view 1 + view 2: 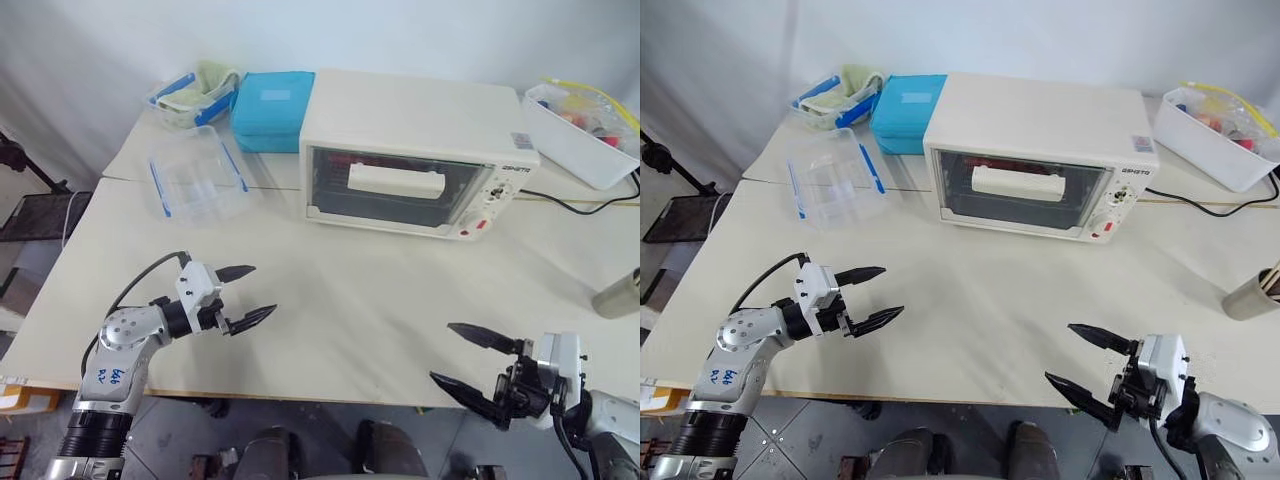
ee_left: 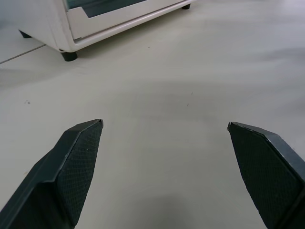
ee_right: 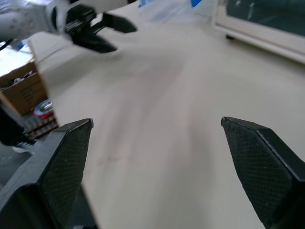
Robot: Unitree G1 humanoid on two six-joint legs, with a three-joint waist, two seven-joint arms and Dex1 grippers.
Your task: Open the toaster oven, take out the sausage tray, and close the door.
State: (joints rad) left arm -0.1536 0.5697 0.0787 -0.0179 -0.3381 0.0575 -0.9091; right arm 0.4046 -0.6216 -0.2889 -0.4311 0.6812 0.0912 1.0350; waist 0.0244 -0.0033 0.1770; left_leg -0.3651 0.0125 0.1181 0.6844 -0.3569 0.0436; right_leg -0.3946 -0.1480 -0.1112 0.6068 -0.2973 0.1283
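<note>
Left eye view showed the toaster oven (image 1: 415, 150) at twelve o'clock on the table (image 1: 350, 300), its door (image 1: 395, 188) shut. At ten o'clock sat a clear plastic container (image 1: 195, 180) and a teal box (image 1: 270, 108). Left gripper (image 1: 245, 295) at eight o'clock and right gripper (image 1: 462, 358) at five o'clock hovered with fingers spread wide, holding nothing.

One toaster oven (image 1: 410, 150), two clear containers (image 1: 195, 175), one teal box (image 1: 270, 108).
</note>
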